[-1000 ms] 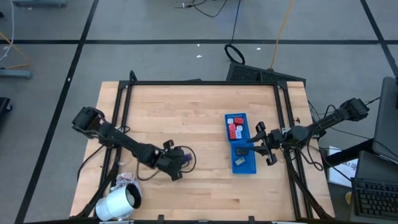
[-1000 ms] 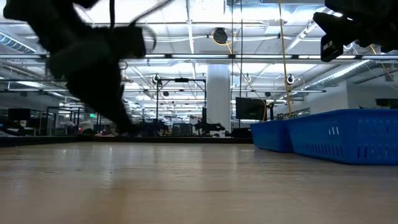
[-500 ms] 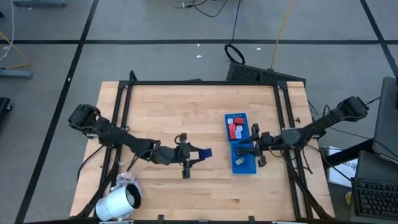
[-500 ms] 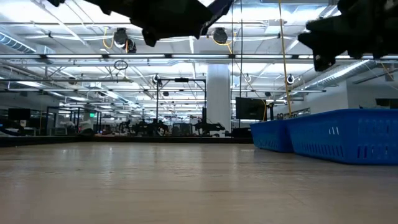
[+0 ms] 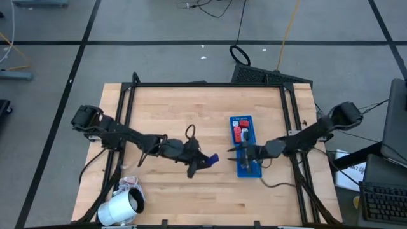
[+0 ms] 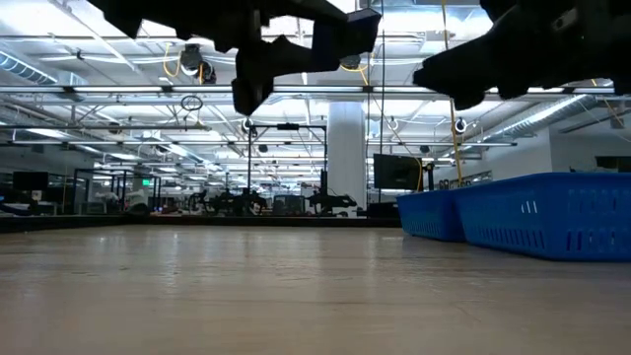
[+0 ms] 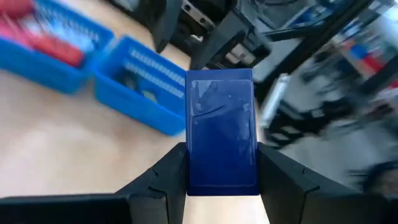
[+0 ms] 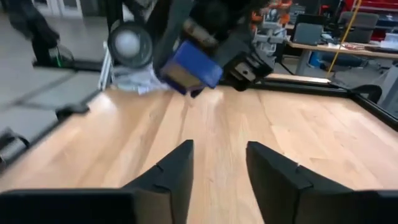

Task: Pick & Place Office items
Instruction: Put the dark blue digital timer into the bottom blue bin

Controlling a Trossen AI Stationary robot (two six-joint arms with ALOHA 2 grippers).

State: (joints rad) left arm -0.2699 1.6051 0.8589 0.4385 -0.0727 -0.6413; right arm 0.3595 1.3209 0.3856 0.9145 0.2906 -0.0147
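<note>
My left gripper (image 5: 205, 160) hangs above the table's middle, shut on a dark blue block (image 5: 212, 158), one of the office items, just left of the blue tray (image 5: 250, 170). The block is in the middle of the left wrist view (image 7: 222, 124). The tray holds red pieces (image 5: 240, 132) at its far end. My right gripper (image 5: 244, 154) hovers over the tray's middle, pointing at the left gripper. It is open (image 8: 217, 168) with nothing between its fingers. The right wrist view shows the held block (image 8: 189, 65) ahead. My left gripper pinches the dark blue block by its two long sides (image 7: 190, 155) between the two fingers. The fingers come almost level from the table's left and lie along the block. Most of the block sticks out past the fingertips, clear of the table.
A big white roll (image 5: 121, 207) lies at the near left corner with crumpled wrapping (image 5: 129, 184) beside it. A black frame (image 5: 203, 84) runs along the table's far edge and sides. Bare wood lies between the arms and at the far side.
My left gripper has risen from the table with the dark blue block and gone toward the tray on the right, tipping up from pointing down to almost level. The block is now lifted clear. My right gripper has moved toward the table's left, over the tray.
</note>
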